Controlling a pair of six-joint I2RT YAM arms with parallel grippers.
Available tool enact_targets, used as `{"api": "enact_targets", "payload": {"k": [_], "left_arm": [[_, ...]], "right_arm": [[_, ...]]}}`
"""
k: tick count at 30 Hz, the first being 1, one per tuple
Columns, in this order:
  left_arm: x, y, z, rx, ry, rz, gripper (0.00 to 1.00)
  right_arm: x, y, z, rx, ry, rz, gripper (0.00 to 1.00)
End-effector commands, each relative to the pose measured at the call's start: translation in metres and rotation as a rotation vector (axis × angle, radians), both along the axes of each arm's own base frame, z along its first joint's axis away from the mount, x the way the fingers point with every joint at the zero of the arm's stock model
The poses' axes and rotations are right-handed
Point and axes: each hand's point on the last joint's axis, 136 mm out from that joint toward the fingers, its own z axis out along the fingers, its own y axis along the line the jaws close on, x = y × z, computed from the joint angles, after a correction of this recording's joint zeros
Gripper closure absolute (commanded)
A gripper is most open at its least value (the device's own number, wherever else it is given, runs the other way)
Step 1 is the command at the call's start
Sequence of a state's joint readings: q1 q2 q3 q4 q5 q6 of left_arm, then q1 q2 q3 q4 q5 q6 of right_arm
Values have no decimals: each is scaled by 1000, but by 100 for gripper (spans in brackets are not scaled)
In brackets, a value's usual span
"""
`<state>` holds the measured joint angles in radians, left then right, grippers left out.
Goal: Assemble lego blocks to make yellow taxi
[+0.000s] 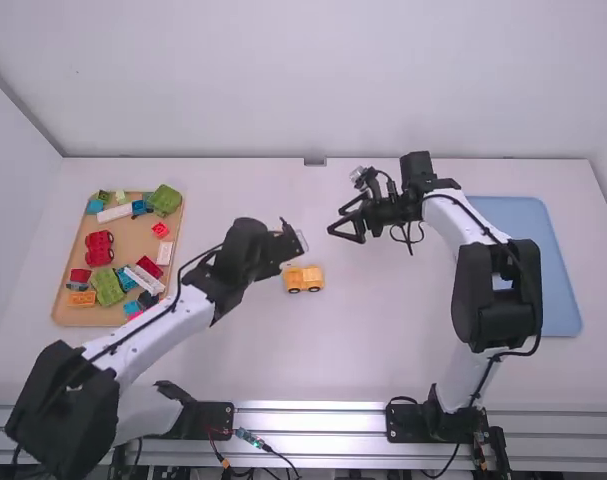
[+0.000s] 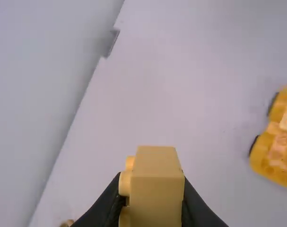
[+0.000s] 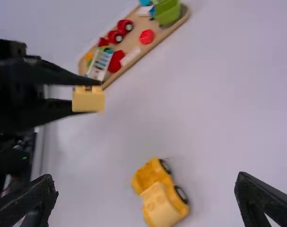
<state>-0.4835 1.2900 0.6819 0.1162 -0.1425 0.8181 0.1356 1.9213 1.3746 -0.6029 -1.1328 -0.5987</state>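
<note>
Your left end effector point(image 1: 291, 240) pinching a yellow block point(image 2: 157, 189), your right end effector point(image 1: 337, 221) spread, yellow taxi point(image 1: 304, 279) midway between far and near edges of the bench point(image 1: 393, 340), long axis parallel to these, lower end toward the left edge

I get the yellow car point(image 2: 275, 151) cropped in left wrist view. Small thing point(image 2: 66, 222) well apart from car: cut off, can't ID. Right wrist view: tray point(image 3: 154, 42) left of car cropped, bricks point(image 3: 146, 36) blurry.

Bright, even light casts soft, faint shadows.
</note>
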Motion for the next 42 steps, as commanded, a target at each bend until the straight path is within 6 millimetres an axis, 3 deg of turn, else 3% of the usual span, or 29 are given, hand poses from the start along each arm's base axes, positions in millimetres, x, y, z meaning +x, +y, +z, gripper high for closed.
{"api": "enact_targets", "payload": {"k": [1,7,17,26,42], "left_arm": [[-12,-2,7,15,-76,-52,98],[-25,-12,17,-80,-121,-125,98],[-29,-21,24,-119,-74,-151,98],[-26,-22,31,-126,-92,-148,98],[-17,-27,19,-151,-70,-133,98]], "right_arm": [[-11,11,12,77,-56,80,1],[-27,22,3,125,-37,122,1],[-27,29,1,177,47,96,1],[-44,55,-1,222,116,146,1],[-43,68,-5,240,159,128,6]]}}
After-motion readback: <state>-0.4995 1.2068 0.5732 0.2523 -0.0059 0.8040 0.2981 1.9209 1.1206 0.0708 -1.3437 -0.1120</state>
